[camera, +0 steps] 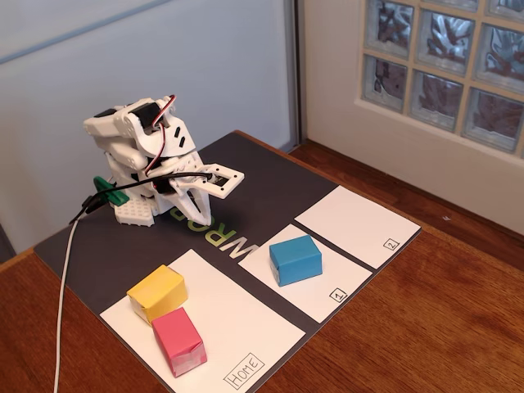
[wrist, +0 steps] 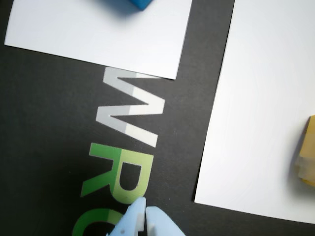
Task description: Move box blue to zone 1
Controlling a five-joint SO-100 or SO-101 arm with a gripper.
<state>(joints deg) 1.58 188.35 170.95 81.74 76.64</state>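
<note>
Resting on zone 1, the box blue is seen in the fixed view toward the panel's far end, away from the corner that carries the boxed "1"; it lies flat and apart from everything else. The gripper is folded back at the far left part of the dark mat, well apart from the box blue, with a stretch of bare mat and the printed WRO lettering between them; nothing is held by it. In the wrist view the fingertips are seen touching at the bottom edge, so the gripper is closed and empty. In that same view only a corner of the box blue is shown at the top edge, on the white panel of zone 1, far across the mat from the fingertips; the lettering lies between.

Zone 2 is found just beyond zone 1, toward the right edge of the mat, and is bare. On the larger Home panel near the front edge, a yellow box and a pink box are set close together, seemingly touching at a corner; part of the yellow box is also caught at the right edge of the wrist view. A white cable is trailed off the mat's left edge across the wooden table.
</note>
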